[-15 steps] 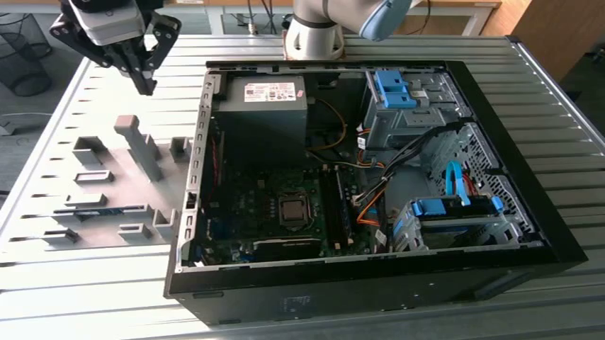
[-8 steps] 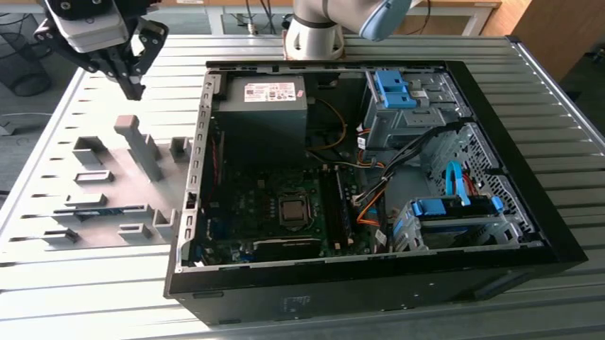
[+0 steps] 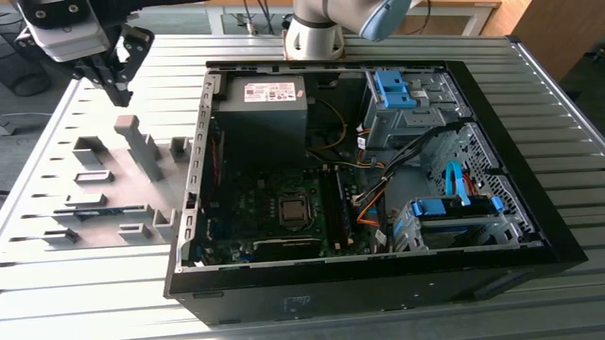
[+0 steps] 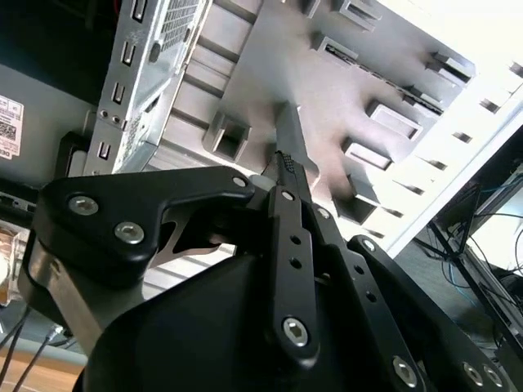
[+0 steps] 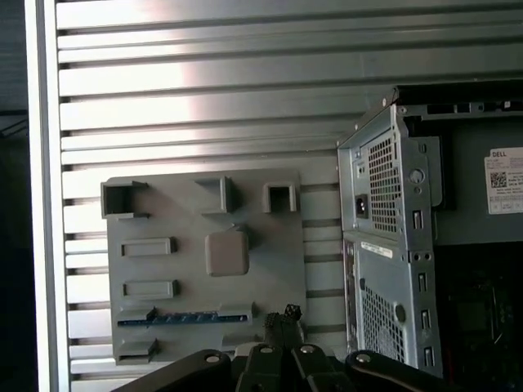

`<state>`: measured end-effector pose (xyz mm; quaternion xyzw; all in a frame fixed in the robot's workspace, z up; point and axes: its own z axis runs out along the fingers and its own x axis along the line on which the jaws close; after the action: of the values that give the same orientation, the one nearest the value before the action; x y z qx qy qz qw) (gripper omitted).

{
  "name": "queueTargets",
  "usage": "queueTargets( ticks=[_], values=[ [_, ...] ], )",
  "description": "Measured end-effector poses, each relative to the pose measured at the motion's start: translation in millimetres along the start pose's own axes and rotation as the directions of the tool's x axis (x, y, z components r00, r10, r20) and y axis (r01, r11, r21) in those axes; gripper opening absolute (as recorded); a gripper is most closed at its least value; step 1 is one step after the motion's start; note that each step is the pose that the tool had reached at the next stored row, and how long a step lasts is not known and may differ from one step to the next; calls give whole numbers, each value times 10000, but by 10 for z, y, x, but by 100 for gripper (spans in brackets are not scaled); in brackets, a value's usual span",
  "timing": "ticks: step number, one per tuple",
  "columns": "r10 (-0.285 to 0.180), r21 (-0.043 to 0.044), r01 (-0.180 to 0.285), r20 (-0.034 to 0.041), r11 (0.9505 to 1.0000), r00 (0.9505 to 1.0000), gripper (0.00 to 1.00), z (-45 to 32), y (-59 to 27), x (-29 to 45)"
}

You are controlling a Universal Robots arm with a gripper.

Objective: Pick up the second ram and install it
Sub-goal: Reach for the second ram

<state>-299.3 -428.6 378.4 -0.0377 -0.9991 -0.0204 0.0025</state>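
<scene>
Hand [image 3: 121, 98]: I see it hovering above the grey fixture [image 5: 184, 273], fingers pressed together, holding nothing.
Second ram [image 5: 184, 318]: lying in a fixture slot.

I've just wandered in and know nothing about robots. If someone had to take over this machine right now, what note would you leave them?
Gripper: shut and empty, hanging above the grey fixture plate that lies beside the open computer case.
Second ram: lying in a slot of that plate, apart from the gripper.
Done: nothing that shows on this stick; it is not yet picked up.
Left: the pick-up, and the install on the motherboard inside the case.
</scene>
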Motion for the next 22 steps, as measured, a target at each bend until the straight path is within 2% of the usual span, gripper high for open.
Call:
queueTargets(
  ticks=[2, 7, 12, 18, 22],
  values=[
    [0, 0, 0, -1, 10000, 10000, 10, 4, -15, 67],
    [0, 0, 0, -1, 10000, 10000, 10, 17, -46, 288],
    [1, 0, -1, -1, 10000, 10000, 10, 34, -118, 443],
    [-1, 0, 1, -3, 10000, 10000, 10, 51, -257, 502],
    [-202, 1, 202, -12, 9998, 9998, 10, 64, -277, 514]
  ],
)
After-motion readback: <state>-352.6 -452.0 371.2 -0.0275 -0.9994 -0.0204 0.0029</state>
